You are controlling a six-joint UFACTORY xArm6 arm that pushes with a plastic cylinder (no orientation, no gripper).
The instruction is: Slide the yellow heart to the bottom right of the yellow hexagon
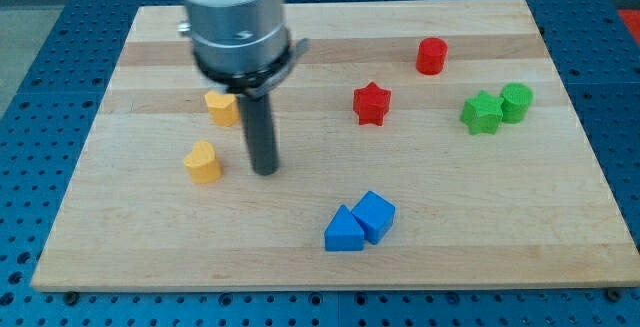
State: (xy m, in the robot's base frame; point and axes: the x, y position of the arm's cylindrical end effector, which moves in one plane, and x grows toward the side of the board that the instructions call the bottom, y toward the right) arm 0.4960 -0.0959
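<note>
The yellow heart (202, 162) lies on the wooden board at the view's left, below the yellow hexagon (221, 108). The hexagon is partly hidden behind the arm's grey body. My tip (265, 171) rests on the board just to the right of the heart, a short gap away, and below and right of the hexagon.
A red star (371, 104) and a red cylinder (431, 56) lie at the upper middle right. A green star (482, 113) and a green cylinder (516, 101) touch at the far right. A blue triangle (343, 231) and a blue cube (375, 215) touch at the bottom middle.
</note>
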